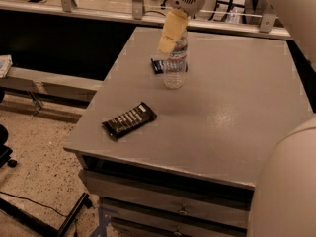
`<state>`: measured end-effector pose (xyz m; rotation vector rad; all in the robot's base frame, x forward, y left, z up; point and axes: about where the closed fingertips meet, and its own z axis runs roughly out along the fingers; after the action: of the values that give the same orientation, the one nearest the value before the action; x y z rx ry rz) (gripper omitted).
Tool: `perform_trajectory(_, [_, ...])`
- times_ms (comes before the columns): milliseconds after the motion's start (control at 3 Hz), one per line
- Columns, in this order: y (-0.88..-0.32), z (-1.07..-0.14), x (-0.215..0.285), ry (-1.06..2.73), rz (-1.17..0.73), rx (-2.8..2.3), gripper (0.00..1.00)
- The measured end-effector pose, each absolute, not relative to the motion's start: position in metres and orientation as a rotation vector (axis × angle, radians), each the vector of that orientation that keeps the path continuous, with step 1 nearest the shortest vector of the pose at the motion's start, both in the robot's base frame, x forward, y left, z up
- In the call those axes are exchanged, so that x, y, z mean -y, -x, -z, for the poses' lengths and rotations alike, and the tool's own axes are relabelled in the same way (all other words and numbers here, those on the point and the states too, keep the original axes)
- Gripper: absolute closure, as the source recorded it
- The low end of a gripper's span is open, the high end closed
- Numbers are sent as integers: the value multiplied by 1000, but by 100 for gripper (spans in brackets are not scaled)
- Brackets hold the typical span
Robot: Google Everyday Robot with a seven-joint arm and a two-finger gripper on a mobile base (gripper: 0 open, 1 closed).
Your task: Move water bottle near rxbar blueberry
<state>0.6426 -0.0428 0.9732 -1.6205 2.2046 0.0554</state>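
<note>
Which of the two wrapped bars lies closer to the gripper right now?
The small dark blue rxbar blueberry, tucked behind the water bottle directly below the gripper. The longer black bar lies apart, near the table's front left corner.
</note>
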Motion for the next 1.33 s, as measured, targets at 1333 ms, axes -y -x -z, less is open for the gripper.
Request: perform_trajectory(1333, [-628,-1014,114,1535,-87,-2145,0])
